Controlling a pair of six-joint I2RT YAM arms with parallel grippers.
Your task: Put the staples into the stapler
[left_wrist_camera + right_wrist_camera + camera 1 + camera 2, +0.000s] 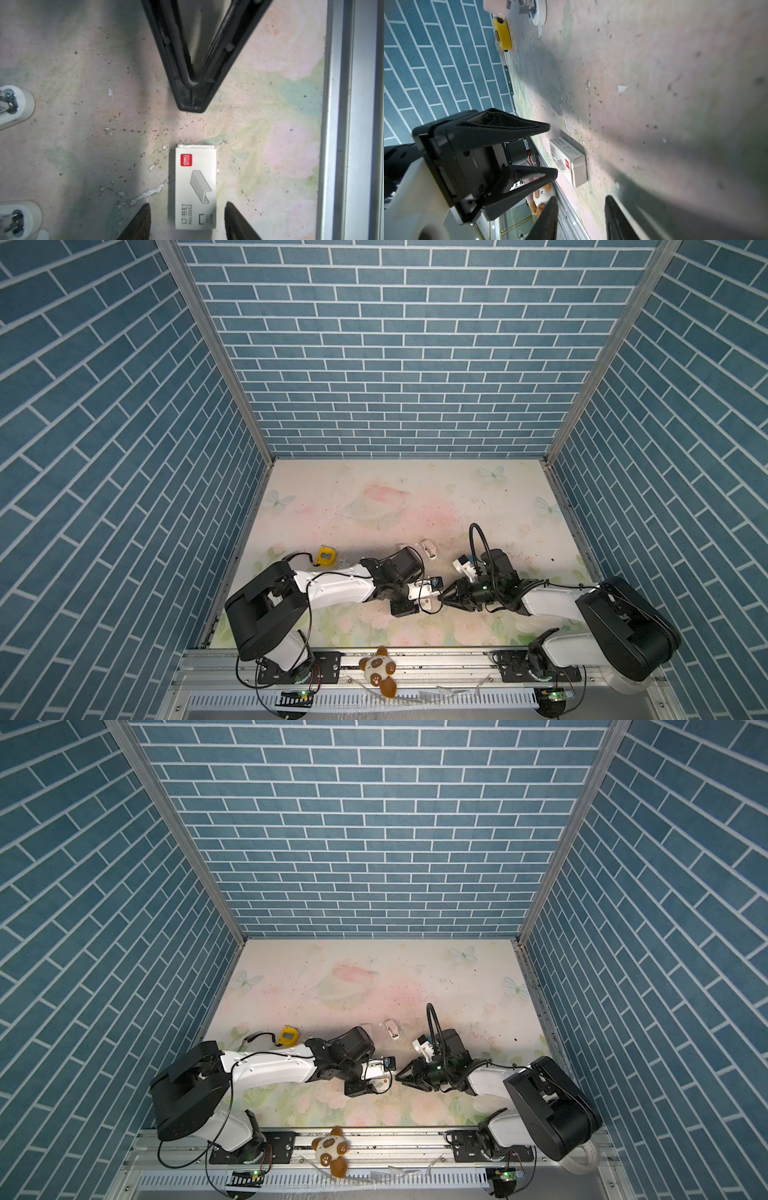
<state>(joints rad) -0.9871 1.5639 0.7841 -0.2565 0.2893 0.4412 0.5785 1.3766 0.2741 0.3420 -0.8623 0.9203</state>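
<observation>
The staples are hidden inside their closed white box [195, 187], which has a red logo and a drawing of staples. It lies flat on the floral table near the front, and shows in both top views [427, 604] [384, 1083]. My left gripper [188, 220] is open, a fingertip on each side of the box's near end with a gap on both sides. My right gripper [581, 218] is open and empty, rolled on its side, its tips [444, 598] just beyond the box's far end. The white stapler [428, 549] lies farther back.
A yellow tape measure [326, 556] sits at the left behind the left arm. A plush toy [378, 666] rests on the front metal rail [342, 124], which runs close beside the box. Blue brick walls enclose three sides.
</observation>
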